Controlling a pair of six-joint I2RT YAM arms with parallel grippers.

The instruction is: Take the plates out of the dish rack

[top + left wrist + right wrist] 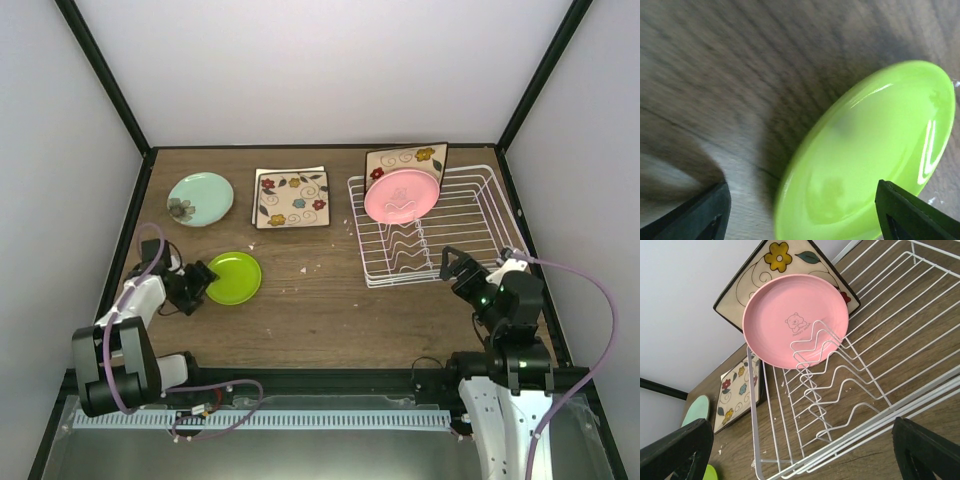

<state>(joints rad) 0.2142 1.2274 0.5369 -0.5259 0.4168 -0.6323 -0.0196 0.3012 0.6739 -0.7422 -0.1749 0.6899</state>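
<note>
On dark wood-grain desk (pixel 320 300), right side: white wire rectangular dish rack (pixel 465 215) w/ wavy upright dividers and low basket sides. Two plates in it, both upright at far end. One is a round pink plate (pixel 400 195) w/ small bear drawing, standing in the dividers. The other is a square cream plate w/ coloured flowers & swirls (pixel 408 157), right behind it, lower part hidden by the pink one.

Out of rack, on desk:
- Round mint-green plate w/ flower motif (pixel 200 198), far left.
- Square cream floral plate (pixel 291 198), btwn mint one and rack. A pale edge shows along its top and left side; can't tell what that is.
- Small round lime-green plate (pixel 234 277), nearer the arm bases, left of centre.

L fingers (pixel 700 215) spread wide apart, low by the desk at left rim of lime-green plate. In L wrist view the plate's near edge sits btwn them, one finger each side, not clamped. Whether either finger touches the rim: can't tell.

R fingers (pixel 680 450) also apart and empty, near the near-right corner of rack, pointing toward pink plate.
</note>
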